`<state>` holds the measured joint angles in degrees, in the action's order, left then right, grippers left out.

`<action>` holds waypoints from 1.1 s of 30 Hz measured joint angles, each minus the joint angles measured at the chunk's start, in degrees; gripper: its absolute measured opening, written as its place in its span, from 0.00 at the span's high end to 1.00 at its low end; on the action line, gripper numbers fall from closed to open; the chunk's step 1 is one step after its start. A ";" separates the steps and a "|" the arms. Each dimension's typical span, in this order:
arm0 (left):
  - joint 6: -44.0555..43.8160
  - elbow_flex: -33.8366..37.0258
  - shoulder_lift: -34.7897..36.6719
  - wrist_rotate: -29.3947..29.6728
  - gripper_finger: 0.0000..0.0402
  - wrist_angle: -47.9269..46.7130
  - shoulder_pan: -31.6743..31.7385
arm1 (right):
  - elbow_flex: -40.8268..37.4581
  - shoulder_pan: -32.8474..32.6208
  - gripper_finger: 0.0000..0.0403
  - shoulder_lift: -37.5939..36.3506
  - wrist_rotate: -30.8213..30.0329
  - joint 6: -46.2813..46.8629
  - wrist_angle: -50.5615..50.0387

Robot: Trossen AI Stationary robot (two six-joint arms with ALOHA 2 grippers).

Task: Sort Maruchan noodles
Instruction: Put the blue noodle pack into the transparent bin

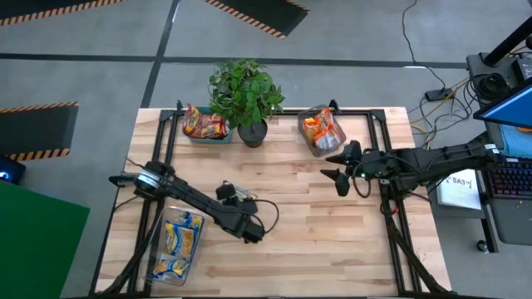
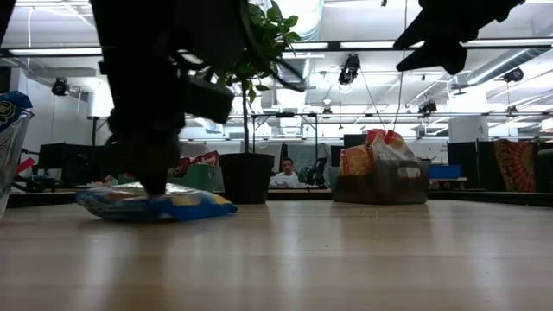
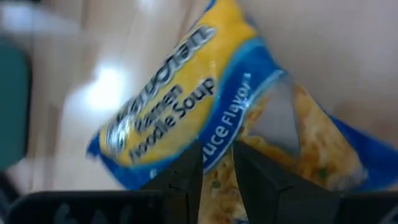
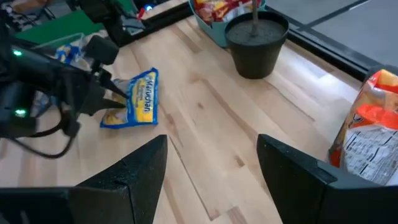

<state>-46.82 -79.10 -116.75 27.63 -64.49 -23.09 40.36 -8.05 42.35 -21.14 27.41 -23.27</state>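
Observation:
A blue-and-yellow Maruchan noodle packet (image 4: 138,98) lies flat on the wooden table (image 1: 316,241), left of the middle. It also shows in the low view (image 2: 186,206). My left gripper (image 3: 217,177) comes down on it and is shut on it. In the high view my left gripper (image 1: 248,232) hides the packet. My right gripper (image 4: 211,168) hangs open with nothing between its fingers. It is above the table's right part, near the bin of orange packets (image 1: 320,129). My left gripper pinches the packet's edge (image 3: 219,149) between its two fingers, about midway along one long side. The fingers (image 3: 186,183) slant down from above, coming from the table's left, and lie across that edge. The packet's underside (image 2: 155,214) rests on the table.
A potted plant (image 1: 245,95) stands at the far middle. A teal bin of red packets (image 1: 204,124) is to its left. A clear bin of blue-and-yellow packets (image 1: 179,245) sits at the near left. Bare tabletop lies at the middle and near right.

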 joint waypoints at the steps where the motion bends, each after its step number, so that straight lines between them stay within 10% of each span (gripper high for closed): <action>1: 0.97 -0.46 -0.17 0.30 0.81 1.46 0.04 | -0.10 -0.10 0.41 0.52 -0.04 0.25 0.03; 11: 22.53 -2.78 -0.18 7.67 0.81 33.62 0.48 | -0.39 -1.94 0.41 8.73 0.09 2.55 3.65; 21: 35.82 -8.96 1.52 7.85 0.81 29.54 -0.15 | -0.39 -3.08 0.41 16.26 6.39 2.57 8.19; 33: 34.66 3.50 10.81 1.28 0.81 40.42 -2.58 | 1.01 -5.57 0.44 24.10 20.72 -3.48 12.70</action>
<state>-12.16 -75.61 -105.94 28.91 -24.07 -25.67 41.36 -13.62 66.45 -0.41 23.93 -10.57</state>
